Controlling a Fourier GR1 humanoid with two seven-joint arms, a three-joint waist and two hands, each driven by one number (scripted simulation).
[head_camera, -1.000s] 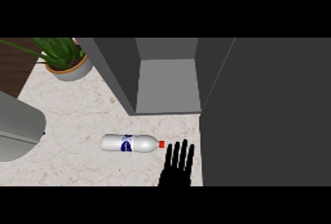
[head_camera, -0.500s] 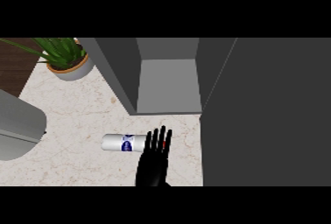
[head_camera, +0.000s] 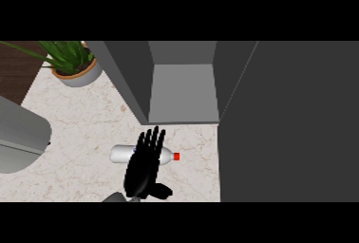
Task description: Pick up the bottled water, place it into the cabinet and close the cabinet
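Bottled water (head_camera: 165,155) lies on its side, long axis left-right, red cap right; left hand (head_camera: 142,166) above it, fingers straight.

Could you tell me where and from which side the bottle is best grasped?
Grip the bottle round its mid-body from above: it lies on its side, cap pointing right, so its round flanks are free. The robot hand is already over it, fingers straight.

Speckled marble-look counter (head_camera: 84,118), matt grey cabinet (head_camera: 182,90), white plastic bottled water (head_camera: 123,154).
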